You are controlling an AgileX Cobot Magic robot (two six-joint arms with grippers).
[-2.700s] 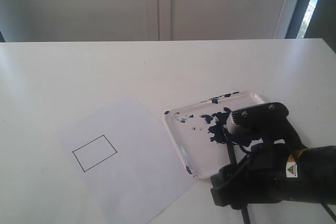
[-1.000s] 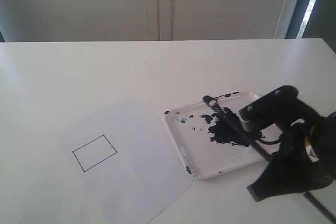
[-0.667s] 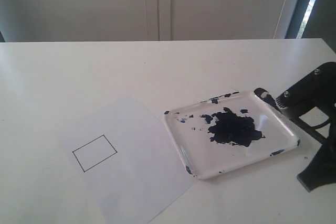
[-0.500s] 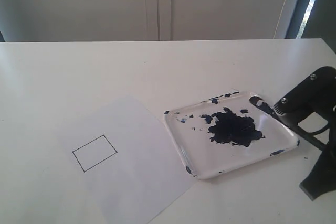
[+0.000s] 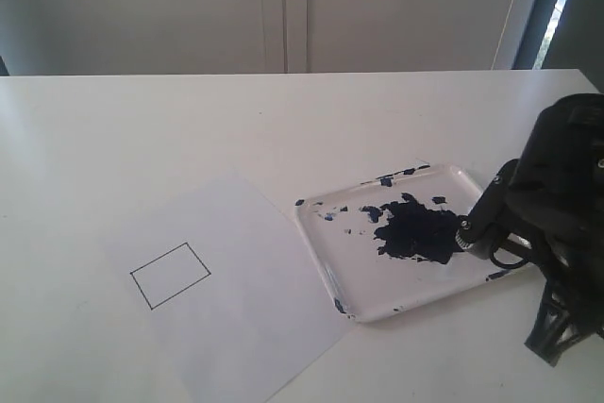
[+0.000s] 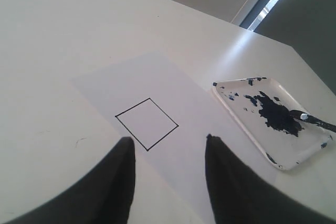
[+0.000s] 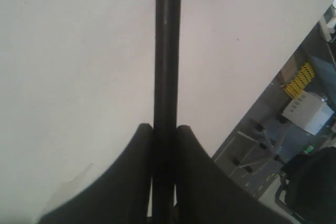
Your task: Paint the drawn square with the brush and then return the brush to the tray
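The right pincer (image 7: 165, 129) is clamped on the brush (image 7: 167, 51), both fingers pressed flat against the thin black handle, which runs straight out ahead of them. The brush's tip, beyond the pincer, sits at the near edge of the dark blue paint blob (image 5: 415, 233) in the tray (image 5: 415, 285), so the step in hand looks like loading paint. The left pincer (image 6: 168, 139) stands apart and holds nothing. The drawn square (image 5: 171, 275) lies just ahead of it, blank inside, on the paper sheet (image 5: 245, 327). From the right pincer the square is well apart, on the far side of the tray.

The main risk is the carry from tray to square. A heavily loaded tip crossing the tray's raised rim and the paper's bare margin could drip or drag, leaving marks outside the outline. The handle is slim and smooth, so pressing down hard could make it slide or twist between the fingers and send the stroke off line. The sheet appears to lie loose on the table (image 5: 142, 139), with one corner touching or tucked under the tray. A sideways stroke could push it and shift the square. Nudging the tray's rim on the way out could smear paint too.
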